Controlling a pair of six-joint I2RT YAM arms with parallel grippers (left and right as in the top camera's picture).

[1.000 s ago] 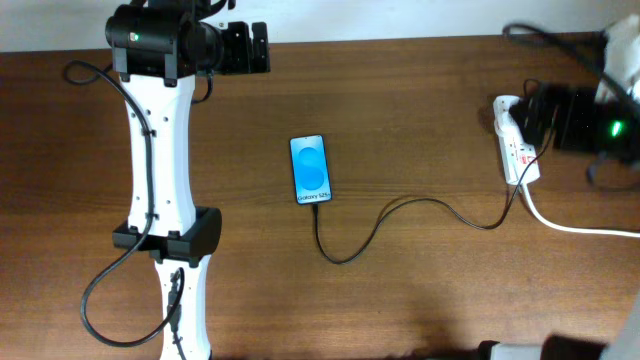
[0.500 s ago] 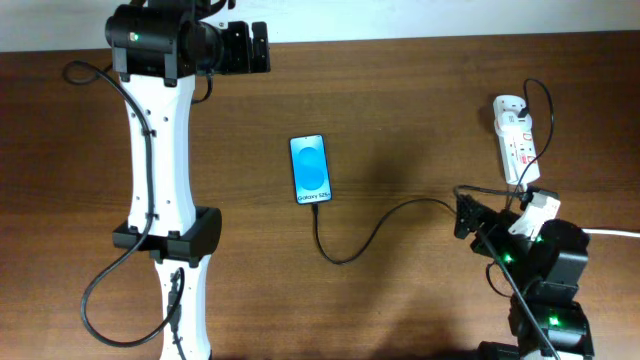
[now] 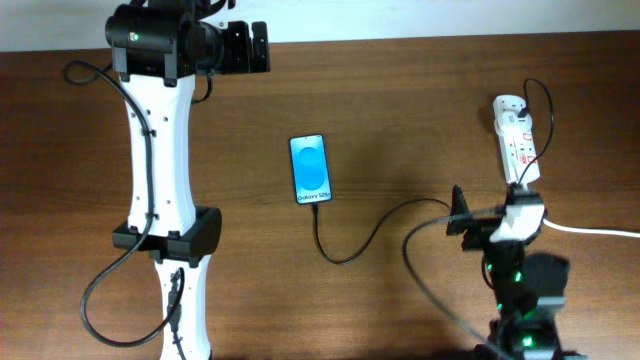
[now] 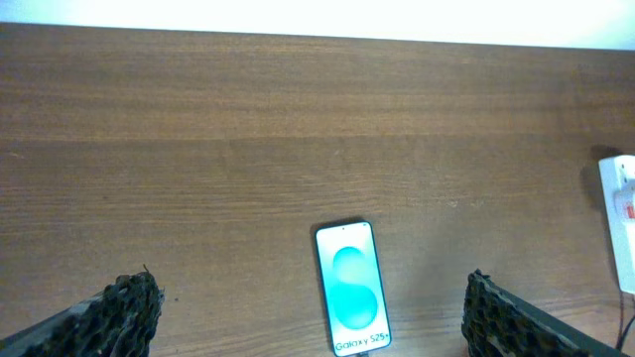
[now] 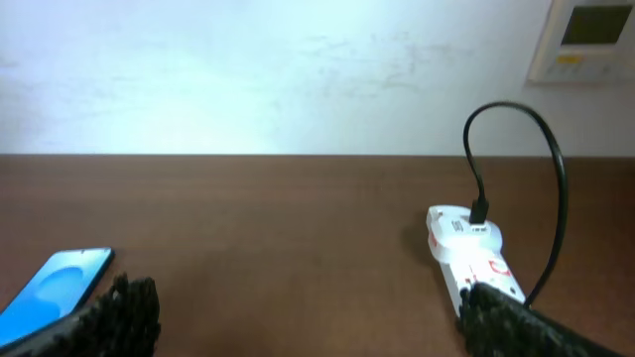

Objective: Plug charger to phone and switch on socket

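Brown tabletop (image 3: 400,100): socket (image 3: 517,140) lies lengthwise at upper right, just above the right gripper (image 3: 492,218), fingers spread; left gripper (image 3: 258,48), likewise spread, far upper left.

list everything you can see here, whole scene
phone: 1, black edge with blue screen, middle of the table
charger: 1, thin black cable, from the phone's near edge across to the socket
socket: 1, white with red marks, far right of the table
power lead: 1, thick white, runs off the right edge
table: 1, brown wood, under everything
wall panel: 1, white, on the wall in the right wrist view
left arm: 1, white and black, stretched along the left side
right arm: 1, black with green lights, near right edge
left gripper: 1, black, open, above the phone
right gripper: 1, black, open, facing the socket
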